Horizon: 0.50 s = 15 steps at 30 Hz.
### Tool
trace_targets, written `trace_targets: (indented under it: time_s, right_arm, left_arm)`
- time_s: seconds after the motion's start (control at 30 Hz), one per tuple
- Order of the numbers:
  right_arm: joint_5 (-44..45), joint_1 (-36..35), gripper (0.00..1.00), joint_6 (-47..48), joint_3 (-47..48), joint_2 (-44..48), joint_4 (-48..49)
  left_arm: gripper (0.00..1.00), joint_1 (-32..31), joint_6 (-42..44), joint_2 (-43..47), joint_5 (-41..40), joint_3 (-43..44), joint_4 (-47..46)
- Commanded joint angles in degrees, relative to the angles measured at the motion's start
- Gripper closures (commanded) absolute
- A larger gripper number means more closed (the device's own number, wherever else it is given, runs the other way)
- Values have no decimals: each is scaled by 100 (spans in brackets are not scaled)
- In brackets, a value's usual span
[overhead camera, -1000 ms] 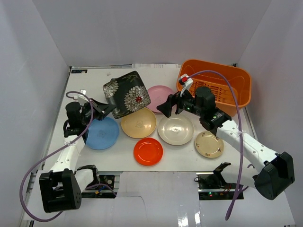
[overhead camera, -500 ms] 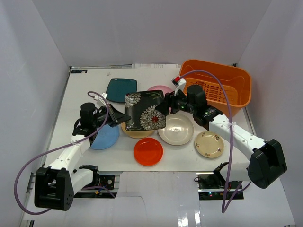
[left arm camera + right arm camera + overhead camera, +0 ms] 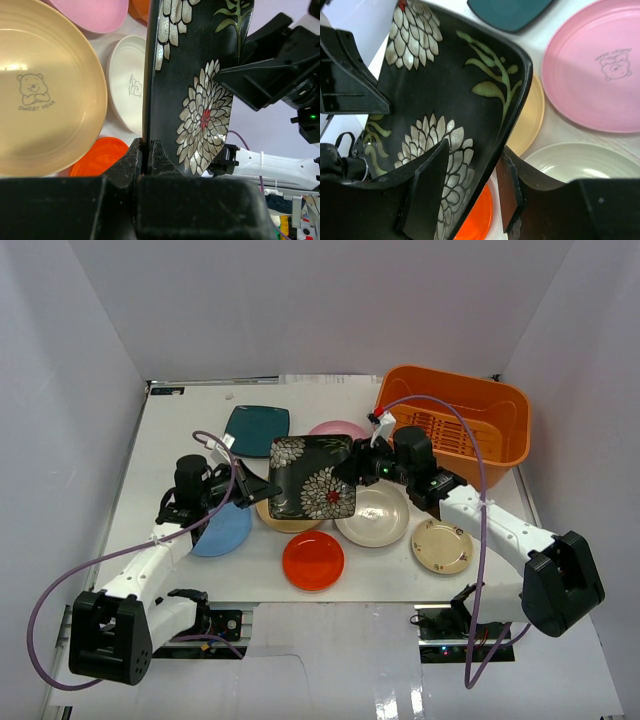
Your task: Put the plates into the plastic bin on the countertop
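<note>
The black patterned square plate point(image 3: 312, 478) hangs tilted on edge above the countertop point(image 3: 190, 410), between both arms. My left gripper point(image 3: 262, 487) is shut on its left rim; in the left wrist view the fingers point(image 3: 162, 155) pinch the plate point(image 3: 200, 100). My right gripper point(image 3: 352, 468) straddles the opposite rim, open, with one finger inside the plate point(image 3: 445, 100) and the other finger point(image 3: 507, 190) just off the outside. The orange plastic bin point(image 3: 460, 380) stands at the back right, behind the right gripper.
On the countertop lie a teal square plate point(image 3: 256, 429), pink point(image 3: 338, 430), yellow point(image 3: 285, 518), cream point(image 3: 375, 515), light blue point(image 3: 222, 530), red-orange point(image 3: 313, 560) and small beige point(image 3: 442, 545) plates. White walls surround the surface.
The left arm carried the black plate right and lower, uncovering the teal plate. The right gripper came left to the plate's rim, and its jaws have narrowed around it.
</note>
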<state>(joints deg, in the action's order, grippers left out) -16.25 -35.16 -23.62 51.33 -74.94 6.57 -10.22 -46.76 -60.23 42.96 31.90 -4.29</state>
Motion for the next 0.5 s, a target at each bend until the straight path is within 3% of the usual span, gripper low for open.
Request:
trace_targets:
  time_s: [0.0,0.13,0.27,0.3,0.37,0.4,0.43,0.47]
  right_arm:
    - [-168,-44,52,-196,-149,146,336]
    - [-238,-53,51,-257,-167,128,301]
    - [-63,-44,83,-310,-229,260,371]
    - [-19,-53,87,-328,-229,278,398]
    - [147,-44,92,-398,-150,330,389]
    - [201,-35,92,-416,-115,331,389]
    - [271,0,92,-451,7,348,398]
    - [272,35,92,-538,69,366,398]
  left_arm:
    - [100,-59,-105,266,415,449,-643]
    - [100,-59,-105,266,371,413,-660]
    - [100,-59,-123,222,371,387,-713]
    - [100,-59,-123,222,371,387,-713]
    - [86,-59,-96,196,397,422,-713]
    - [75,-59,-70,178,493,440,-713]
    - [55,-59,-35,187,555,483,-704]
    - [45,-59,70,187,634,580,-704]
